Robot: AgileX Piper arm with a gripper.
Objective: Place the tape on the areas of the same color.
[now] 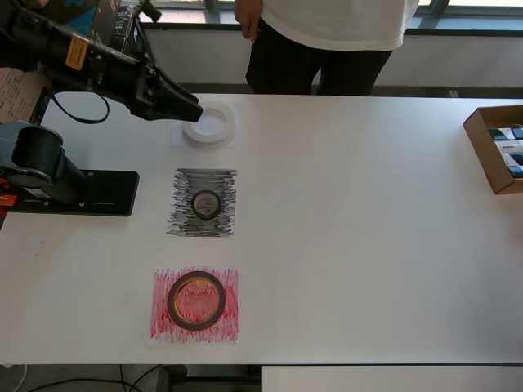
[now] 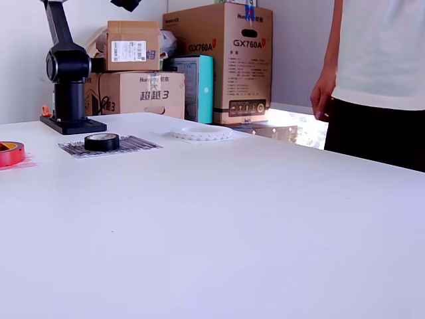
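The white tape (image 1: 194,131) lies on the plain white sheet (image 1: 181,141) at the far side of the table (image 1: 368,245). On the black-scribbled sheet (image 1: 184,220) rests the small dark tape (image 1: 196,203). The reddish-brown tape (image 1: 172,300) sits on the red-scribbled sheet (image 1: 163,327). My gripper (image 1: 194,107) hangs above the table just left of the white tape in the overhead view. It touches nothing, and its fingers are part open. In the exterior view the white tape (image 2: 202,133), dark tape (image 2: 101,141) and red tape (image 2: 10,153) all lie flat.
The arm's black base (image 1: 73,192) stands at the overhead view's left edge. A brown cardboard box (image 1: 490,155) sits at the right edge. A person (image 1: 327,41) stands behind the table's far side. Cardboard boxes (image 2: 226,60) are stacked beyond the table.
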